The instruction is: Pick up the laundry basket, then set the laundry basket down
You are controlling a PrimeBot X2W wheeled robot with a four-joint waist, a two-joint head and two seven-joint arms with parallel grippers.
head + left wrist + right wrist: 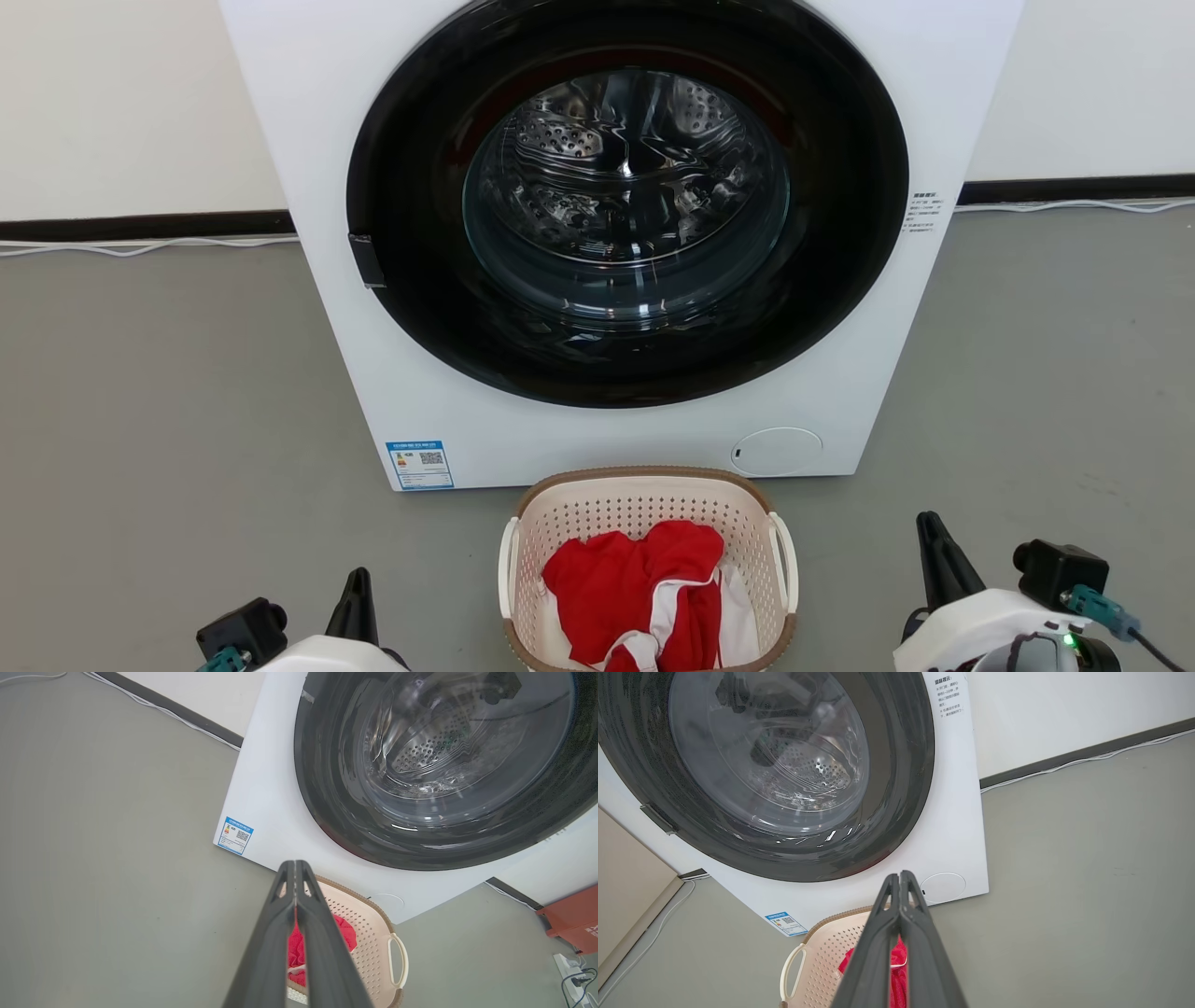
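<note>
The grey floor [168,392] carries the white washing machine [579,439]. The laundry basket [644,474] sits just before it, and a white cable [140,247] trails out behind it.

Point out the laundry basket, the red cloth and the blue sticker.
laundry basket [644,511], head view, bare back wall.
red cloth [621,583], head view, middle of the fabric.
blue sticker [420,464], head view, centre of the label.

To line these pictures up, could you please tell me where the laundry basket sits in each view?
Head view: laundry basket bottom centre, in front of the washing machine.
Left wrist view: laundry basket bottom, right of centre, partly behind the left gripper.
Right wrist view: laundry basket bottom, left of centre, partly behind the right gripper.
Shared landmark: the washing machine's blue label.
</note>
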